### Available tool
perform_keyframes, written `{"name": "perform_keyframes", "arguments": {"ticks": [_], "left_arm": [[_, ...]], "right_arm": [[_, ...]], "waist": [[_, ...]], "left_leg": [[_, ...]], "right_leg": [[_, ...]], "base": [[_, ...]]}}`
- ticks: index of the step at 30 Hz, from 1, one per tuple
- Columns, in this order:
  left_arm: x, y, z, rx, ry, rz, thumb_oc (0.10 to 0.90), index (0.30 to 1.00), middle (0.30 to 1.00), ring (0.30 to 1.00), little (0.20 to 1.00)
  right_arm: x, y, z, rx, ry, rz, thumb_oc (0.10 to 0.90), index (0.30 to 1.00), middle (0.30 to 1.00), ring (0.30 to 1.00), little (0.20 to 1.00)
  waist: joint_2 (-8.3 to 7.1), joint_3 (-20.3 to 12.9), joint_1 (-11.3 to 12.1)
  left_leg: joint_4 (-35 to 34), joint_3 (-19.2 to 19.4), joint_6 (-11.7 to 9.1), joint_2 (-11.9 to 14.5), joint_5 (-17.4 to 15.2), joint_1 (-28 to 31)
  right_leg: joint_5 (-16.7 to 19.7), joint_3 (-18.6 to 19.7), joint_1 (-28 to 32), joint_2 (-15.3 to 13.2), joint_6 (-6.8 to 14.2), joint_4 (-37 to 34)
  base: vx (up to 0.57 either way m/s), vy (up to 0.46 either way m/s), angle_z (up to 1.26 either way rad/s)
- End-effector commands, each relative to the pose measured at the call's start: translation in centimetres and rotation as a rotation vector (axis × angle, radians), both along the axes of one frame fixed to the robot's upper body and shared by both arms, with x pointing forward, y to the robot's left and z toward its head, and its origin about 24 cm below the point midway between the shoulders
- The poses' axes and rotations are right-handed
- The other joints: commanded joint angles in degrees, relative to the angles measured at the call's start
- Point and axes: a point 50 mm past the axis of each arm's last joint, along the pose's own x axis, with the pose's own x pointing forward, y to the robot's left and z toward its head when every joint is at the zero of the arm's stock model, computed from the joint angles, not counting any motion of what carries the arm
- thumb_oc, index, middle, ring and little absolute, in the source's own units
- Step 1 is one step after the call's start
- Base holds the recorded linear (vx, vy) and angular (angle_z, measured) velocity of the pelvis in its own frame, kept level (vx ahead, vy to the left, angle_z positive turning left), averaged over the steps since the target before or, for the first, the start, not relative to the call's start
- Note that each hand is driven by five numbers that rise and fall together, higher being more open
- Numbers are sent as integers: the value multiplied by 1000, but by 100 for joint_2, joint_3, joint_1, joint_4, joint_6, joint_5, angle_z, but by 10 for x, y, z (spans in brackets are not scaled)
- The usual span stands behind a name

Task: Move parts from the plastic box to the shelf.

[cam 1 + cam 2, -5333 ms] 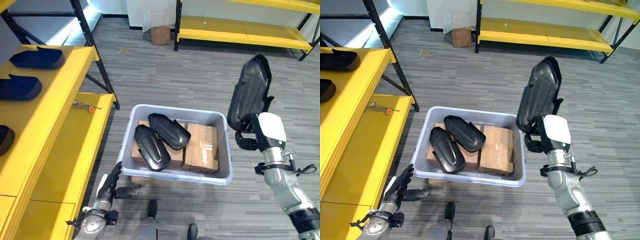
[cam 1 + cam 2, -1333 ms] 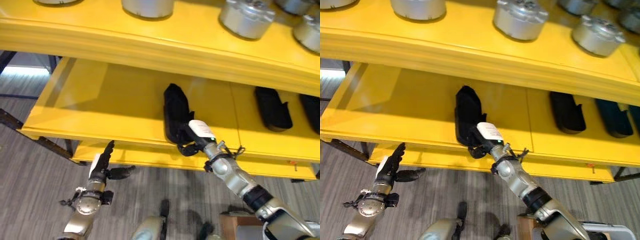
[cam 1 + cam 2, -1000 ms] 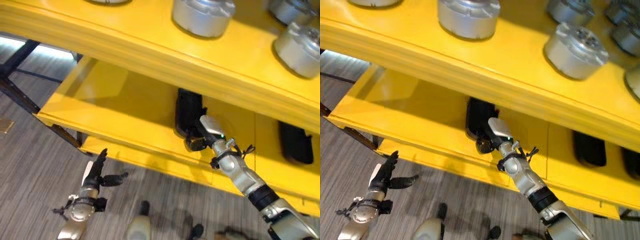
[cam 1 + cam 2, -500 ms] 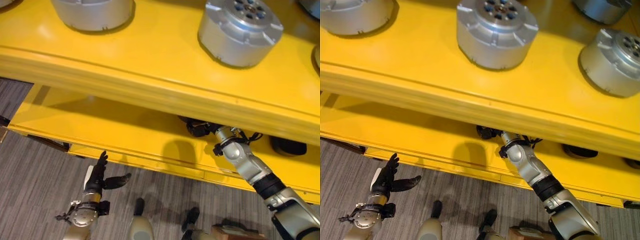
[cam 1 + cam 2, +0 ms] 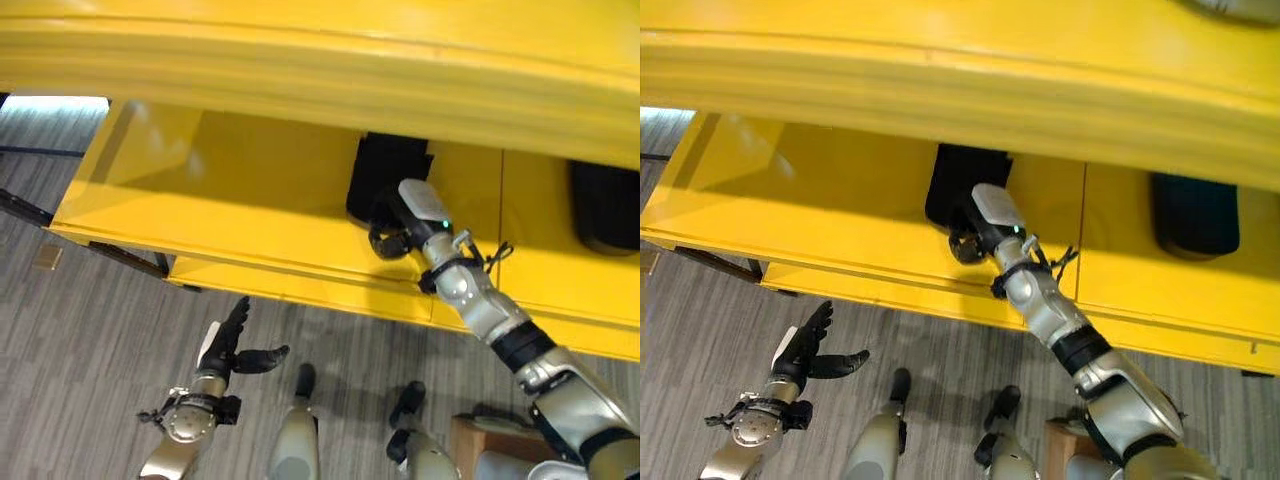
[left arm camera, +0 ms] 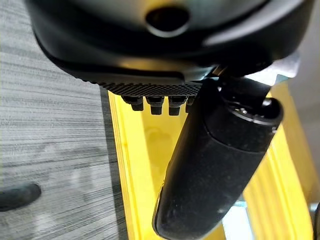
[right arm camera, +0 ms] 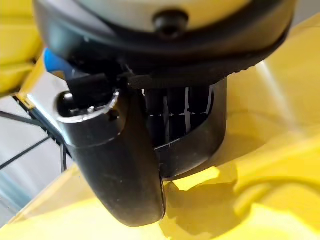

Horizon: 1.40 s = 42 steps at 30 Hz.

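Note:
My right hand (image 5: pixel 398 228) reaches into the yellow shelf's middle board (image 5: pixel 220 190), shut on the near end of a black moulded part (image 5: pixel 385 170). The part lies lengthwise on the board, its far end under the upper board's front edge (image 5: pixel 300 60). In the right wrist view the thumb (image 7: pixel 120 160) points down beside the part's smooth end, which rests on yellow. My left hand (image 5: pixel 226 348) hangs low over the grey floor, open with straight fingers; its thumb (image 6: pixel 215 170) shows in the left wrist view beside the shelf's edge.
Another black part (image 5: pixel 605 205) lies on the same board to the right. The upper board overhangs the middle one. A black frame bar (image 5: pixel 25 208) slants at the left. A brown box corner (image 5: pixel 468 442) shows on the floor at the lower right.
The camera has dropped, so the upper board's drums are out of the picture and the middle board shows more. My right hand still grips the part on that board. The left hand stays open.

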Motion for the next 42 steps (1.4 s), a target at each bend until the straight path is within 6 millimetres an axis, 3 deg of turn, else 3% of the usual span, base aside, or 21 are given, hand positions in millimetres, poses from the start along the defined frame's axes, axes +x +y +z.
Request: {"name": "perform_keyframes", "arguments": {"ticks": [1,6,12,18,28,42], "left_arm": [[10,2,40,-17,-210,-22,900,1000,1000,1000,1000],[14,-1,45,-19,-233,-33,900,1000,1000,1000,1000],[17,1,50,-19,-255,-16,900,1000,1000,1000,1000],[20,2,53,-23,-272,-2,900,1000,1000,1000,1000],[19,4,54,-19,-276,7,900,1000,1000,1000,1000],[17,9,55,-8,-284,41,900,1000,1000,1000,1000]], "right_arm": [[-1,8,52,-4,-184,45,400,300,300,300,300],[7,-4,71,-79,-213,-19,400,300,300,300,300],[15,-23,87,-92,-230,-113,400,300,300,300,300],[17,-35,92,-138,-234,-161,400,300,300,300,300],[15,-57,75,-223,-165,-193,400,300,300,300,300],[-7,-63,45,-184,-122,-113,400,300,300,300,300]], "waist": [[-179,-9,13],[-147,212,14],[-176,334,63],[-226,426,39],[-296,522,-72],[-379,589,-261]], "left_leg": [[632,-367,-24,90,-454,-100],[1310,-406,0,26,-716,-570],[1325,-418,21,23,-725,-627],[1324,-452,30,33,-742,-607],[1135,-440,2,111,-680,-440],[1085,-397,-1,163,-674,-375]], "right_leg": [[-646,135,172,-718,599,1072],[-882,249,-255,-857,564,1722],[-949,259,-396,-846,525,1862],[-992,250,-383,-798,509,1879],[-977,244,-336,-706,515,1823],[-956,278,-318,-679,526,1798]], "base": [[-60,60,7],[-31,30,9],[3,-5,4],[4,-11,2],[0,0,0],[0,-1,0]]}}
